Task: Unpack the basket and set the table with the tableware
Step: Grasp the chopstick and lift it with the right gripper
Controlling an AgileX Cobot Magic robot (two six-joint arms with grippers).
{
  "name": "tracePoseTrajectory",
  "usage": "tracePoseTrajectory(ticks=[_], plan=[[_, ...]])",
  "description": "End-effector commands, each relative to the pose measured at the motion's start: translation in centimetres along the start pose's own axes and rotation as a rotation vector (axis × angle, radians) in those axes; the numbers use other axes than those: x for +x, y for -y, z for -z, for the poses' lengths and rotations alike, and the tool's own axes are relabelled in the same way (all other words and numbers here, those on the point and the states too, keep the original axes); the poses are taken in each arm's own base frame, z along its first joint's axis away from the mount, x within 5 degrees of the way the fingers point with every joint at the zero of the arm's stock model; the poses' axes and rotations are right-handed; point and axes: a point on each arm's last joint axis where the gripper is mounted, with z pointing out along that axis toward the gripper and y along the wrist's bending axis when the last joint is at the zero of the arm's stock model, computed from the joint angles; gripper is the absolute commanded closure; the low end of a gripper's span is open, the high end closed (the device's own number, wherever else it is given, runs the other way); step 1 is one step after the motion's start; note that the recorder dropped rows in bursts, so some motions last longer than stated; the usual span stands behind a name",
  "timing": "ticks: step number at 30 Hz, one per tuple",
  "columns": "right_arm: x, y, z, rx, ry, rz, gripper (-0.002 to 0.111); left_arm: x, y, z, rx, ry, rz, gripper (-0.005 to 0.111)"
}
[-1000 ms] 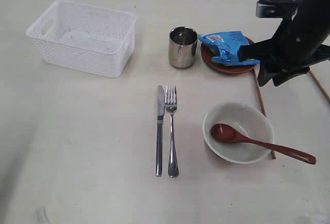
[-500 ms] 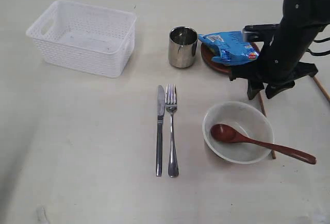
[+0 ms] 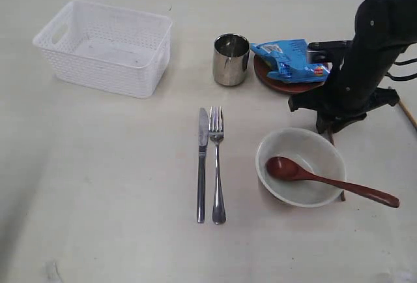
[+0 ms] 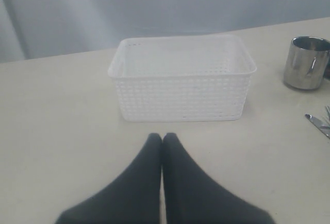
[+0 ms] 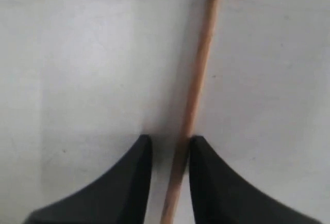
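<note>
Exterior view: the right pincer (image 3: 331,125) is lowered onto the table (image 3: 117,185), between the plate (image 3: 281,85) that carries the blue packet (image 3: 290,59) and the bowl (image 3: 300,165). The spoon (image 3: 329,182) rests in the bowl. One chopstick (image 3: 342,195) runs from under the pincer along the bowl's far side. The cup (image 3: 230,59) stands just beside the plate. The knife (image 3: 202,164) and fork (image 3: 217,164) lie side by side mid-table. The basket (image 3: 101,47) sits well apart.

Left wrist view: the left pincer (image 4: 162,140) is clenched, fingers touching and grasping nothing. The basket (image 4: 183,77) lies beyond it on the table, apart.

Right wrist view: the right pincer (image 5: 170,139) is closing, jaws narrowly parted. The chopstick (image 5: 198,90) lies on the table between the fingertips, close against one of them, with a gap to the other.
</note>
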Motion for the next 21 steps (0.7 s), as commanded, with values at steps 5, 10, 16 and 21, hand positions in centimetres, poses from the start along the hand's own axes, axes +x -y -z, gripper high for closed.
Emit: tracePoseTrajectory(ticks=[5,10,16,21], plan=[[1.2,0.3,-2.0,0.015,-0.057,-0.005,0.089,0.0,0.0,0.0,0.006,0.001,-0.002,0.107],[1.4,0.6,-1.2,0.036,-0.072,0.031,0.108,0.0,0.0,0.0,0.006,0.001,-0.002,0.107],[1.8,0.8,0.9,0.060,-0.068,0.049,0.109,0.0,0.0,0.0,0.006,0.001,-0.002,0.107],[2.4,1.3,3.3,0.089,-0.065,0.037,0.109,0.0,0.0,0.0,0.006,0.001,-0.002,0.107]])
